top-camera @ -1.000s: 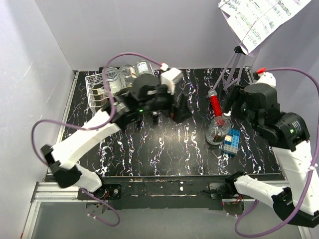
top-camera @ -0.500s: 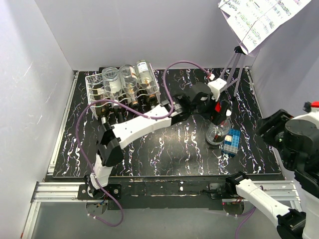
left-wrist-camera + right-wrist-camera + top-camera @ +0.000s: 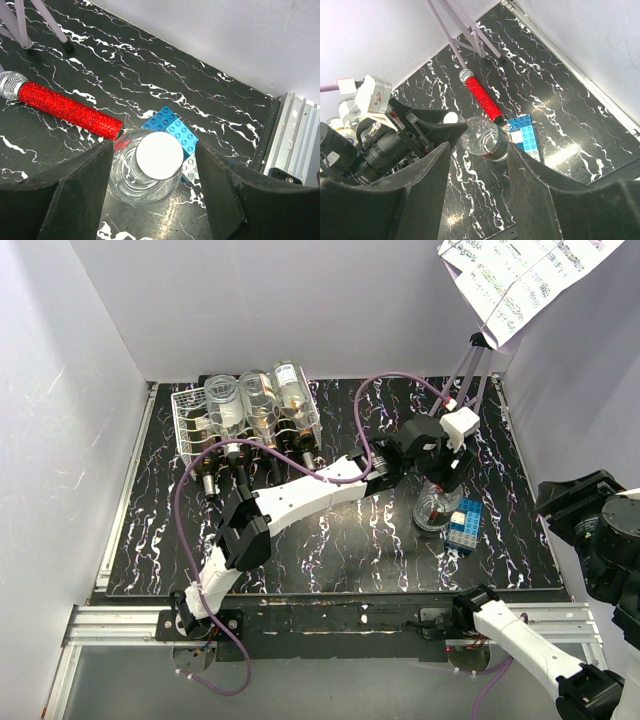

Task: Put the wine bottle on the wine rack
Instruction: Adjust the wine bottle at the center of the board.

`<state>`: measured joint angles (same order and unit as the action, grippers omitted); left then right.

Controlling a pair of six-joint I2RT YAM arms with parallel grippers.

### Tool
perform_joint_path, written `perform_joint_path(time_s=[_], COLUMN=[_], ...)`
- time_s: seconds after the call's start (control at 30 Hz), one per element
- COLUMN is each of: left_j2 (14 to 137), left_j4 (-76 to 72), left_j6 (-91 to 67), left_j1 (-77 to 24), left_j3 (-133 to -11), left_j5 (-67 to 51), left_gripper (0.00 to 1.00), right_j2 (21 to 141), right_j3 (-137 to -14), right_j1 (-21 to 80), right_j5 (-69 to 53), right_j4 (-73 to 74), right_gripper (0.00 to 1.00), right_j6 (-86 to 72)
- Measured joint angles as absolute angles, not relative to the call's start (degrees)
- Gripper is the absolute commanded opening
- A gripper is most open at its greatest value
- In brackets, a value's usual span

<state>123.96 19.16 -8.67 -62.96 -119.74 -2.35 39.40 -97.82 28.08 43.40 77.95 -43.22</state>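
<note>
The wine bottle point(image 3: 437, 510) is clear glass with a white cap and stands upright at the right of the table. It also shows in the left wrist view point(image 3: 150, 167) and the right wrist view point(image 3: 485, 137). My left gripper point(image 3: 441, 478) is stretched across the table and hangs open over it. In the left wrist view point(image 3: 154, 146) its jaws stand either side of the cap, not touching. My right gripper point(image 3: 479, 142) is open, empty and high up, with its arm point(image 3: 585, 510) at the right edge. The white wire wine rack point(image 3: 190, 415) stands at the back left.
Three clear bottles point(image 3: 250, 400) and several dark ones lie in the rack. A red glitter microphone point(image 3: 65, 110) lies just behind the wine bottle. A blue and white toy brick point(image 3: 463, 525) touches its right side. Purple tripod legs point(image 3: 465, 370) stand at the back right under a hanging paper sheet point(image 3: 520, 275).
My left arm swung from beside the rack across the table to above the wine bottle. My right arm pulled back from the bottle to the right edge and rose.
</note>
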Motion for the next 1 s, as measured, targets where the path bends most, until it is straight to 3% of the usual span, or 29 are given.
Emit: perform_joint_path(time_s=[0.4,0.5,0.6,0.67,0.73,0.77,1.0], left_j2=[127.22,129.49,130.47,130.78,130.8,130.8,130.72], left_j4=[18.92,18.61,19.22,19.22,19.25,19.29,19.33], left_j6=[-3.53,-2.59,-2.0,-1.67,-0.64,-0.1,-0.05], left_j1=[-63.13,-63.13,-63.13,-63.13,-63.13,-63.18,-63.51], left_j3=[-121.67,-123.48,-123.48,-123.48,-123.48,-123.48,-123.35], left_j5=[-3.31,-4.05,-4.32,-4.45,-4.32,-4.14,-2.24], left_gripper=[0.68,0.6,0.43,0.29,0.05,0.0,0.0], right_j2=[38.65,38.65,38.68,38.68,38.7,38.7,38.68], right_j3=[-97.82,-97.84,-98.08,-98.24,-98.26,-98.26,-97.8], right_j1=[28.08,28.08,28.08,28.08,28.08,28.08,28.08], right_j5=[43.79,43.79,43.79,43.79,43.77,43.75,42.72], right_j4=[77.97,78.0,78.02,78.02,78.02,78.02,77.97], right_gripper=[0.56,0.56,0.56,0.56,0.56,0.56,0.6], right_j6=[-43.57,-43.38,-43.29,-43.27,-43.27,-43.27,-41.93])
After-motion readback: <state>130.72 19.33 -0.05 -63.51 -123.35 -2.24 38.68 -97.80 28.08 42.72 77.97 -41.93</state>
